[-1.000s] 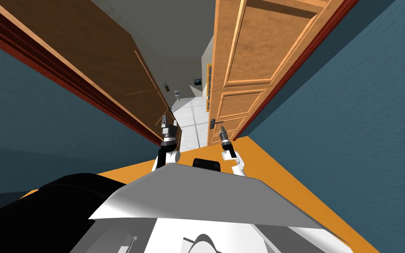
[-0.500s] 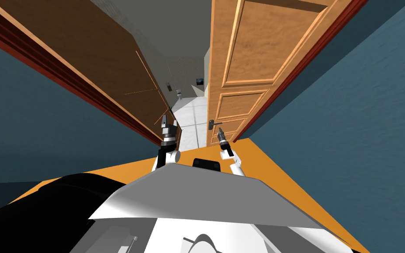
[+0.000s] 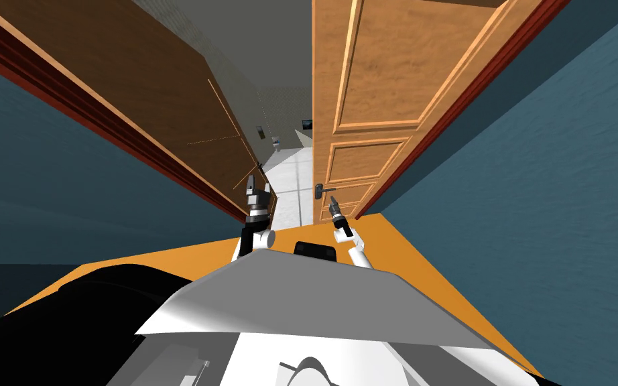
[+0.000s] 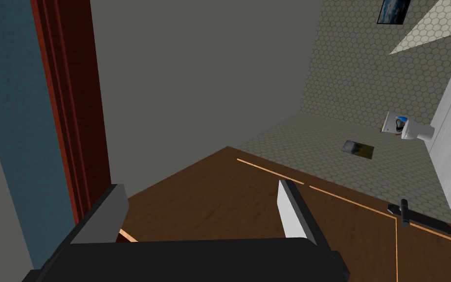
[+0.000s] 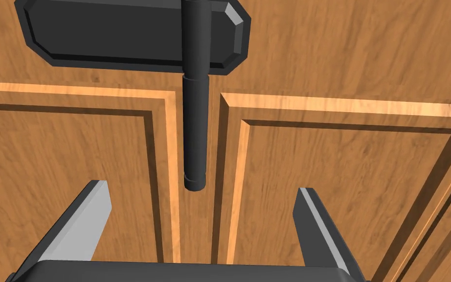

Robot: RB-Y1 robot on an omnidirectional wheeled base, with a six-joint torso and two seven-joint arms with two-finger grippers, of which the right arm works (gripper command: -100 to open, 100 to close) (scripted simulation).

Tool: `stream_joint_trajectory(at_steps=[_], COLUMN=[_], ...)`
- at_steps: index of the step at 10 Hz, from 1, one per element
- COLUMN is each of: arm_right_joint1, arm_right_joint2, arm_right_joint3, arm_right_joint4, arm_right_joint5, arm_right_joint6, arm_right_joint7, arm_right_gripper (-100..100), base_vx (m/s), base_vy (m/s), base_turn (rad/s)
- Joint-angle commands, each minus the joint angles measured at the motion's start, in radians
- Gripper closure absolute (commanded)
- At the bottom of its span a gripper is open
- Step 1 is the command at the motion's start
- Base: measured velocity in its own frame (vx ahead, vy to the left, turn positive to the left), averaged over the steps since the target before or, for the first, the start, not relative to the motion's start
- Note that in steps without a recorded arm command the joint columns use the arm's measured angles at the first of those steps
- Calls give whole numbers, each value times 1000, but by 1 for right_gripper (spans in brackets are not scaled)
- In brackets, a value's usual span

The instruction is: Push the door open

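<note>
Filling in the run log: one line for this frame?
right gripper open, lever handle just ahead | light wood door ajar | left gripper open by dark brown door

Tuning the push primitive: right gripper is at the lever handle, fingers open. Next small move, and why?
Probably ease the right gripper forward until its fingers press the light wood door beside the dark lever handle. The fingers stand open with the lever's tip between them, apart from it, and the head view shows the door only partly swung.
</note>
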Motion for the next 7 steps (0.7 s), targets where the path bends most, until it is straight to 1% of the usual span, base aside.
stream_joint_trajectory(at_steps=[1, 2, 3, 7], arm_right_joint1=[-14, -5, -11, -24], arm_right_joint2=[5, 3, 4, 8], arm_right_joint3=[8, 6, 1, -10], arm_right_joint4=[32, 15, 27, 47], arm_right_joint5=[-1, 0, -1, -1], arm_right_joint6=[0, 1, -1, -7], arm_right_joint7=[-4, -2, -2, 0], arm_right_gripper=[-100, -100, -100, -100], base_vx=[30, 13, 106, 167], base_vy=[-115, -49, 42, 57], base_turn=[51, 15, 26, 23])
